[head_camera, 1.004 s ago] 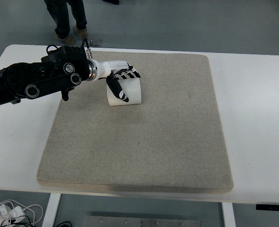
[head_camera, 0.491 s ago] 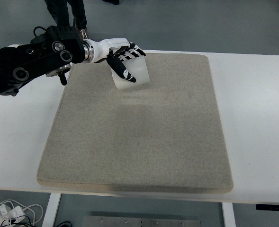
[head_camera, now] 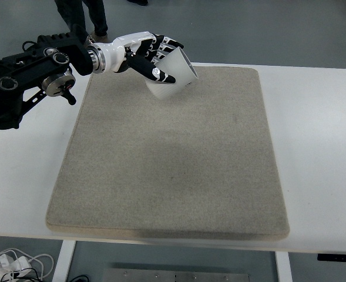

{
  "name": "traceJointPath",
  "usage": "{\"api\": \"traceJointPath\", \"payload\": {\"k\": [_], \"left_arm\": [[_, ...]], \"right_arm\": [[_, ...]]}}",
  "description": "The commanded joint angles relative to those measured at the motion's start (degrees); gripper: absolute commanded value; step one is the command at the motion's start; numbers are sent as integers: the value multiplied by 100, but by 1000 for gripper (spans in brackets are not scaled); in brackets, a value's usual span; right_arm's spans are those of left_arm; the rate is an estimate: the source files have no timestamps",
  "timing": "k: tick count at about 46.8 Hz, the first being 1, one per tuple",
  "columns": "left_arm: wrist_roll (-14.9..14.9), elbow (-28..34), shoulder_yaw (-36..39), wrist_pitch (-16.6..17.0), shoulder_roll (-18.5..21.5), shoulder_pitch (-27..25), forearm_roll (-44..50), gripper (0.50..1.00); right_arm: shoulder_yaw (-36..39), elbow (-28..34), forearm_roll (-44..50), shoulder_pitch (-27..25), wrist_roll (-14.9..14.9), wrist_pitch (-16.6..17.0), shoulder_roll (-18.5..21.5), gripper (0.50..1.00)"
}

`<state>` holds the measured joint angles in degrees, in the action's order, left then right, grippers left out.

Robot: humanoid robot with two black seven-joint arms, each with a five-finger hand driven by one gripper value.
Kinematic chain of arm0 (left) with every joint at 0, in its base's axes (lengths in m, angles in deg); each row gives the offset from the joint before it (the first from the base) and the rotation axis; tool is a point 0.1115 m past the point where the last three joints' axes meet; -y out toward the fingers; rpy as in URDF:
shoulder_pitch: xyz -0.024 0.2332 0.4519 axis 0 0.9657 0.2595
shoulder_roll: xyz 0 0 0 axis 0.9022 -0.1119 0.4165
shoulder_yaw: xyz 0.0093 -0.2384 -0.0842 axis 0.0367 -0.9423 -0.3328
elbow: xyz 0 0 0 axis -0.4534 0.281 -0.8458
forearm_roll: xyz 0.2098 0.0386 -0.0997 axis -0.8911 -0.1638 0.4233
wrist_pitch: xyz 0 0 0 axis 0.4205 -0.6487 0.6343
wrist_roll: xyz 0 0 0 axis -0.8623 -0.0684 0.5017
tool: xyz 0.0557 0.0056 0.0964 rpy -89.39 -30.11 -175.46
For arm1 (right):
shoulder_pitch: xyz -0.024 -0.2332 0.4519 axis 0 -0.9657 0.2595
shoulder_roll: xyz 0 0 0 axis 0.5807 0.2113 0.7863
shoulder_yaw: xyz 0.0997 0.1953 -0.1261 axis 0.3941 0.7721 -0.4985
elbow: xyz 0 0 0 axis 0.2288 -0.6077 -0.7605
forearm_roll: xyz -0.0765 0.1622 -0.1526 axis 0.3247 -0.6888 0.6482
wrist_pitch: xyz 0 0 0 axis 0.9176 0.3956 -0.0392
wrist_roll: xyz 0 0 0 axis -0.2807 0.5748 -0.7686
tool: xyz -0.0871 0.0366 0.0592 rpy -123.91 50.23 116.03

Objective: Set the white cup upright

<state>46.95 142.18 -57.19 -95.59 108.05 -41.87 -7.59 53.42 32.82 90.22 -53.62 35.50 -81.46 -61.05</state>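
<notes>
Left hand (head_camera: 152, 57) pinches white cup (head_camera: 174, 75), tilted above mat's (head_camera: 173, 176) far edge. Rotate fully upright, then lower onto mat.

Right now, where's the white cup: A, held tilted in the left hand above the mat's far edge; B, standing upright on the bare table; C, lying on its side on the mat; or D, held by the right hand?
A: the left hand has its fingers wrapped around the white cup, which is tilted and lifted over the far part of the beige mat; no right hand is in view.
</notes>
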Motion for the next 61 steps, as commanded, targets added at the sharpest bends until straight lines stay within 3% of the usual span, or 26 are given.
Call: {"api": "traceJointPath", "payload": {"k": [1, 30, 37, 54, 58, 61], "left_arm": [[-110, -55, -259, -33, -8, 185, -1, 500], [-1279, -64, -1780, -24, -52, 1354, -1, 500], [-1735, -134, -1929, -24, -52, 1618, -1, 500], [-3300, -424, -1921, -24, -87, 2110, -1, 500], [-3540, -617, -1921, -24, -192, 2145, -1, 500], [-3540, -767, -1903, -24, -289, 2198, -1, 500]], "right_arm": [[0, 0, 0, 0, -1, -2, 0, 952], [0, 0, 0, 0, -1, 7, 0, 952], [0, 0, 0, 0, -1, -2, 0, 952], [0, 0, 0, 0, -1, 7, 0, 952], [0, 0, 0, 0, 7, 7, 0, 952], [0, 0, 0, 0, -1, -2, 0, 952]]}}
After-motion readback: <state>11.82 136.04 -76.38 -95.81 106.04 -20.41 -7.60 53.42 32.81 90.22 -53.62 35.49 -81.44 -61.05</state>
